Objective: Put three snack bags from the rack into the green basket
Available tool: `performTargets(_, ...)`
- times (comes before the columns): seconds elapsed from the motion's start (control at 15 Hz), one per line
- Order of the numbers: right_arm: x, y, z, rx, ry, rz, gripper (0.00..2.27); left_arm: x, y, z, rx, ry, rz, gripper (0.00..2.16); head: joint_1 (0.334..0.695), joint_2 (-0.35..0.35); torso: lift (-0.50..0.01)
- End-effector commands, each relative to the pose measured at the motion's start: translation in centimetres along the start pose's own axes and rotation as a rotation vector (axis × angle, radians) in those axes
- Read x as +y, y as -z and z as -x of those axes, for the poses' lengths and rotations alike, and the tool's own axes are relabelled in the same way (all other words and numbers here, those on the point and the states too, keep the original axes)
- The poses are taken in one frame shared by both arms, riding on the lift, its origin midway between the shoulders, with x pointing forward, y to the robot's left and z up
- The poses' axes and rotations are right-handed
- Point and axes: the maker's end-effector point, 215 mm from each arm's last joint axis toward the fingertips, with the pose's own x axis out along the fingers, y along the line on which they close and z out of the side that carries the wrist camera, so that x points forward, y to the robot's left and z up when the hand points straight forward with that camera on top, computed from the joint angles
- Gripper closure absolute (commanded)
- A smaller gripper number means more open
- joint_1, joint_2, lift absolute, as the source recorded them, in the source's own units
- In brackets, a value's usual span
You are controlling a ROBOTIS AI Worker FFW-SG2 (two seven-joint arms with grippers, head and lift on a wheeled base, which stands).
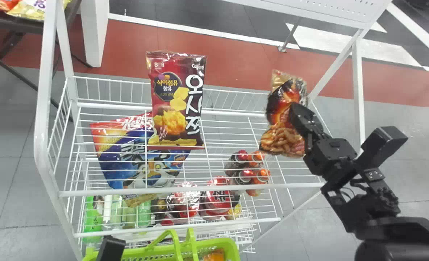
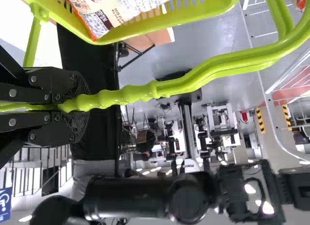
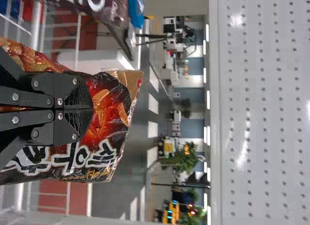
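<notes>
In the head view my right gripper is at the right of the rack, shut on a dark red and orange snack bag that hangs above the top shelf. The right wrist view has the right gripper pinching the snack bag around its middle. A maroon snack bag stands upright on the shelf. My left gripper is at the bottom edge by the green basket. In the left wrist view the left gripper is shut on the basket's handle, and a bag lies inside the basket.
The white wire rack has side posts around the shelf. Below its top wires lie a blue cereal bag, bottles and red packs. A dark table with more bags stands at the upper left.
</notes>
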Motion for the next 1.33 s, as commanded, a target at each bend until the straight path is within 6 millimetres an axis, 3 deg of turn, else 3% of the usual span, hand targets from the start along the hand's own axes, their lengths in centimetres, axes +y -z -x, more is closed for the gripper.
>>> performTargets(0.0,3.3,2.9,1.6,0.153,-0.083,-0.059,2.24,0.2,-0.3,0.3,-0.011,0.0,0.006,1.17,0.695,-0.35,0.0)
performTargets(0.27,9.5,8.0,5.7,0.392,-0.249,-0.183,2.24,0.4,-0.3,0.4,-0.013,-0.002,0.014,1.17,0.695,-0.35,0.0)
performTargets(0.53,13.5,11.6,10.6,0.611,-0.361,-0.292,2.24,0.5,-0.3,0.4,-0.013,0.0,0.017,1.17,0.695,-0.35,0.0)
performTargets(0.87,17.1,14.8,16.5,0.813,-0.451,-0.412,2.24,0.7,-0.2,0.4,-0.011,0.003,0.026,1.17,0.695,-0.35,0.0)
performTargets(1.07,20.4,15.8,20.4,0.935,-0.543,-0.512,2.24,0.6,-0.2,0.4,-0.011,0.005,0.026,1.17,0.695,-0.35,0.0)
performTargets(1.2,21.7,16.6,20.9,0.954,-0.569,-0.518,2.24,0.7,-0.2,0.4,-0.011,0.003,0.026,1.17,0.695,-0.35,0.0)
performTargets(1.27,21.6,17.2,20.2,0.936,-0.56,-0.497,2.24,0.7,-0.2,0.4,-0.011,0.005,0.026,1.17,0.695,-0.35,0.0)
